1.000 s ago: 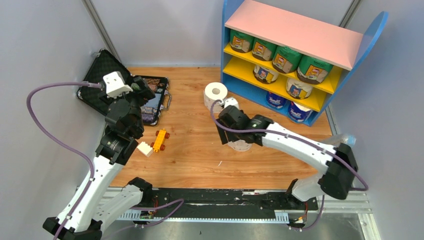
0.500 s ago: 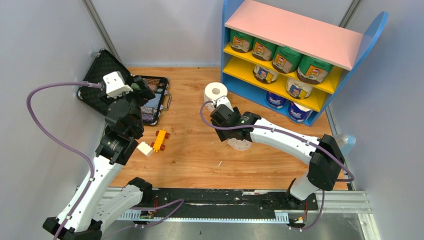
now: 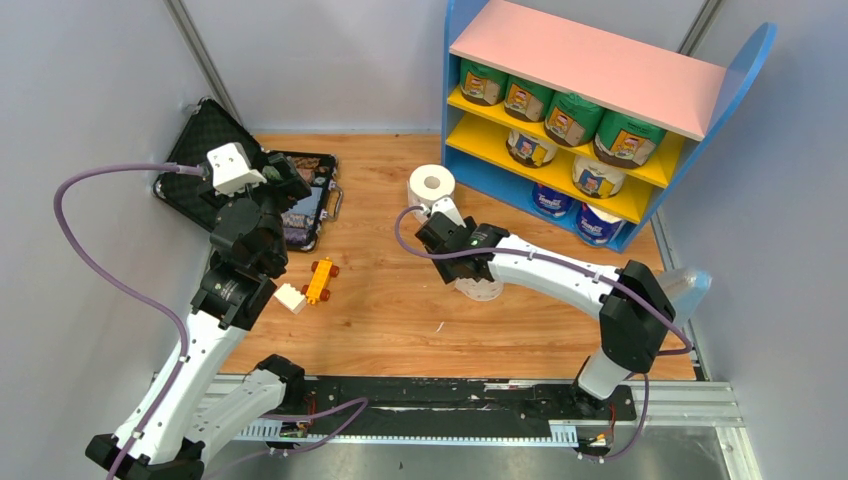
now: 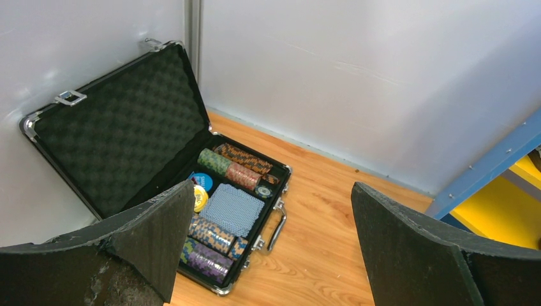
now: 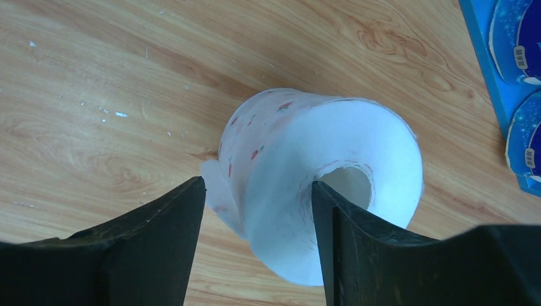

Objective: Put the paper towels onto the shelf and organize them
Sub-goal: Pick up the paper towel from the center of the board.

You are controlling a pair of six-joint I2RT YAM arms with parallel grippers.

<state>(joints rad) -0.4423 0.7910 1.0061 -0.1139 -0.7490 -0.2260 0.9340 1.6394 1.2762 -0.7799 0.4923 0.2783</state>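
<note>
The shelf [image 3: 590,55] is stocked with wrapped paper towels [image 3: 572,118]; chips [image 4: 233,169] and cards [image 4: 236,210] are held in the open black case [image 4: 115,140]. A bare dotted roll [image 5: 274,153], seemingly stood on end on the counter [image 3: 380,320], is straddled by the right jaws, grip unconfirmed. A second roll [image 3: 432,185] is stood just beyond. The left jaws are spread wide.

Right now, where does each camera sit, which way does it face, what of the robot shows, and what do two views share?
Top external: high behind the bases, looking down over the table toward the shelf; left arm and right arm both show.
Left wrist: on the left arm, facing the open black case; the left gripper shows, open.
Right wrist: on the right arm, looking down at a bare white roll; the right gripper straddles part of it.
Shared: top and right wrist both show that roll.
</note>
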